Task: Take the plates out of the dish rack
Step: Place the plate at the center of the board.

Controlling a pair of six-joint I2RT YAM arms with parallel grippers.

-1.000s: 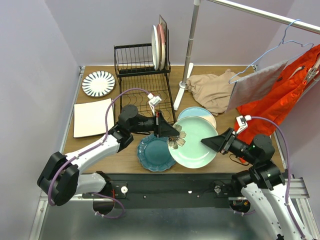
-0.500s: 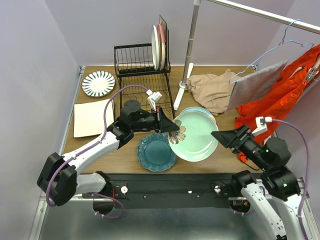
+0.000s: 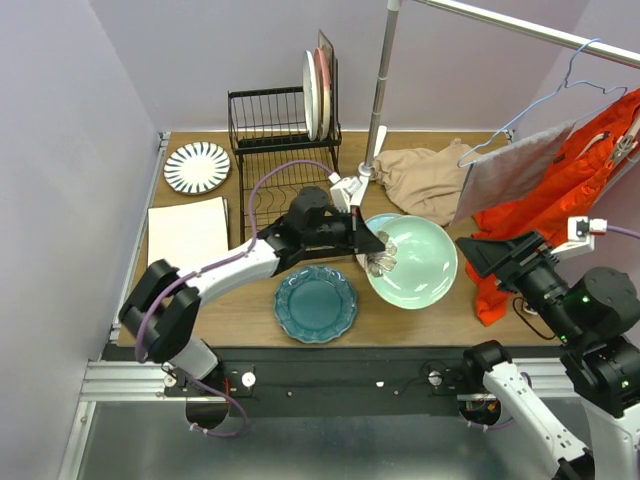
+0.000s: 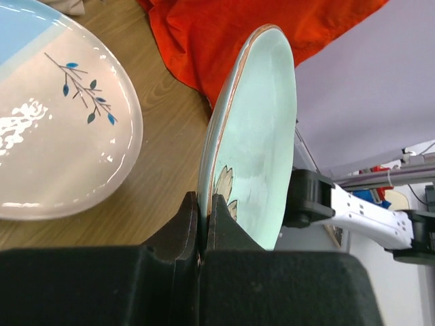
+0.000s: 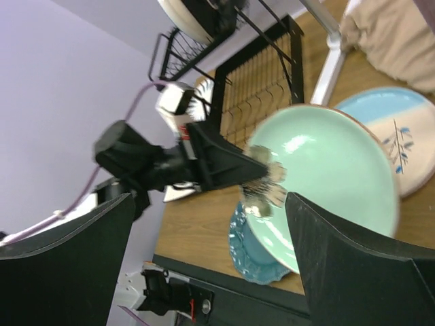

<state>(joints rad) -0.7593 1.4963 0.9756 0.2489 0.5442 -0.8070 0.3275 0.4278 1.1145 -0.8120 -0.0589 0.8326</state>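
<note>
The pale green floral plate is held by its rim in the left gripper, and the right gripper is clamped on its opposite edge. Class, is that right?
Not quite. The left gripper does hold the pale green floral plate by its rim, but the right gripper is open and apart from the plate. The top external view shows the gap.

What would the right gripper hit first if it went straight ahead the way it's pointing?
Most likely the pale green plate held by the left gripper; nothing shows between it and the right gripper, though height is hard to judge.
</note>
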